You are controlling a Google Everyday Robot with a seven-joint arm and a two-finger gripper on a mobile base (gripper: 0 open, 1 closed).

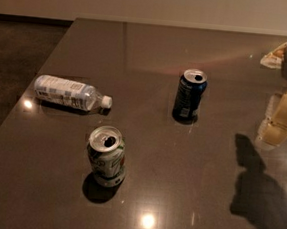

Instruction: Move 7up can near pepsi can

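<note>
The 7up can, whitish-green with a red spot and a silver top, stands upright near the front left of the dark table. The pepsi can, dark navy with a white label patch, stands upright near the table's middle, up and to the right of the 7up can. My gripper, a pale yellowish part under a grey arm, hangs at the right edge of the view. It is well to the right of the pepsi can, far from the 7up can, and holds nothing that I can see.
A clear plastic water bottle lies on its side at the left, cap pointing right. A pale part of the arm shows at the back right. The table's left edge runs diagonally beside dark floor. The arm's shadow falls at the front right.
</note>
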